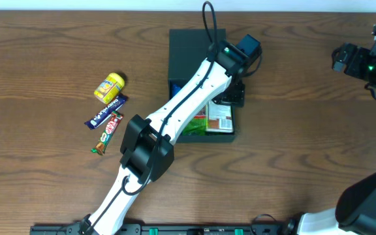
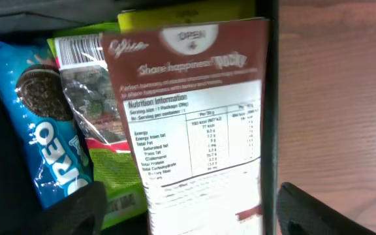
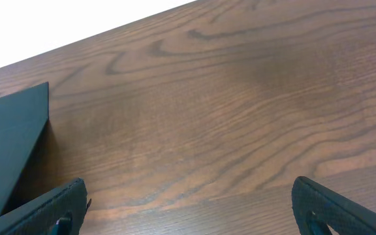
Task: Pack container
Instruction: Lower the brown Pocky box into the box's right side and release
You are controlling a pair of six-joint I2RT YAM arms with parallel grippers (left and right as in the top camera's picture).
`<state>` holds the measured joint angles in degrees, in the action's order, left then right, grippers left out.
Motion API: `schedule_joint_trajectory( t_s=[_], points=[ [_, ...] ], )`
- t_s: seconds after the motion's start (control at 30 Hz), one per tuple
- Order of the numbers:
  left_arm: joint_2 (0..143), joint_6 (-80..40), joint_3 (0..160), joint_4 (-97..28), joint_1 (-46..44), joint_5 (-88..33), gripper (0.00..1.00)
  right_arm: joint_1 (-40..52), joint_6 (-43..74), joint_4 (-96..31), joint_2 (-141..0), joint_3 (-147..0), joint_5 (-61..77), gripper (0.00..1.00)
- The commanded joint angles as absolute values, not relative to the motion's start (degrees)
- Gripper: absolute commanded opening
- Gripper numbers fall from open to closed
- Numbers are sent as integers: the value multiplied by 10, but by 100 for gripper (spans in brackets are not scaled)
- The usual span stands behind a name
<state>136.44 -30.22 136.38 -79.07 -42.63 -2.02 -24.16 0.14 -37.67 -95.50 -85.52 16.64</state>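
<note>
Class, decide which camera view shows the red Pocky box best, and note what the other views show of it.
The left wrist view: the Pocky box fills the middle of the frame, its nutrition panel readable. Overhead shows part of its white back panel inside the container. The right wrist view shows none of it.

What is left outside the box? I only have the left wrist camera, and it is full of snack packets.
Observer: Three snacks lie on the table, left of the container: a yellow packet, a blue bar and a red bar.
Operator: Is the lid out of the way?
Observer: Yes, the lid lies open flat behind the container.
Operator: Where is the other arm?
Observer: The right gripper hangs open above the table, away from the container.
</note>
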Motion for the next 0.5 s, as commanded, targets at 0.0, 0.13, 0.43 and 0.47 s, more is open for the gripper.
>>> schedule_joint_trajectory(
  t_s=[0.0,0.13,0.43,0.47],
  points=[
    [1365,-309,1377,-793,-424,-30,86,-244,-9,-377,-944,-862,166,99],
    [1365,-303,1377,-795,-422,-30,79,-244,-9,-380,-944,-862,176,99],
    [1353,-254,1378,-832,-393,-30,6,-244,-9,-430,-944,-862,185,99],
    [1353,-243,1378,-838,-393,-18,6,-244,-9,-433,-944,-862,185,99]
  ],
)
